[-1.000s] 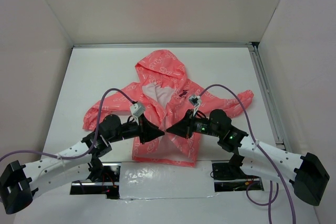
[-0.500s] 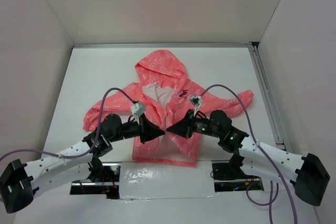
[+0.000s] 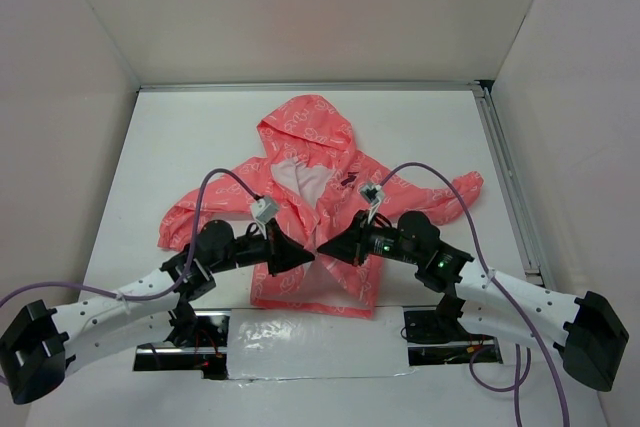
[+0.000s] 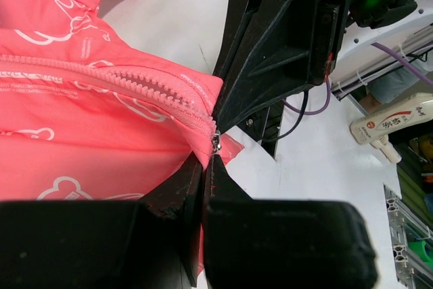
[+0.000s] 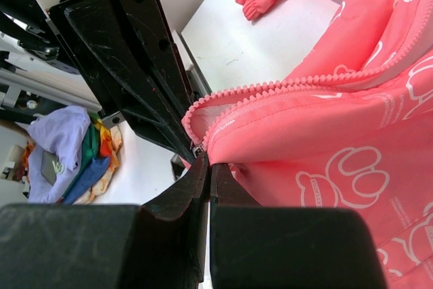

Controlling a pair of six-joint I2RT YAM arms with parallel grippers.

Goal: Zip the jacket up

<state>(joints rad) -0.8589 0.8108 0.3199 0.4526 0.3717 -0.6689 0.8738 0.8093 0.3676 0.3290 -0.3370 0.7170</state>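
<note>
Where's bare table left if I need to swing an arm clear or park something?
Bare table lies either side of the hood up to the back wall, and left of the left sleeve. Crowded at the jacket hem, where the left claw and right claw meet nose to nose.

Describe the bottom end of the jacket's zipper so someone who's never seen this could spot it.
On the white table lies a coral-pink hooded jacket, hood away from the arms. Follow its open front toward the near hem, where the left end effector and right end effector meet tip to tip. There the zipper's bottom end shows: pink teeth ending in a small metal piece.
</note>
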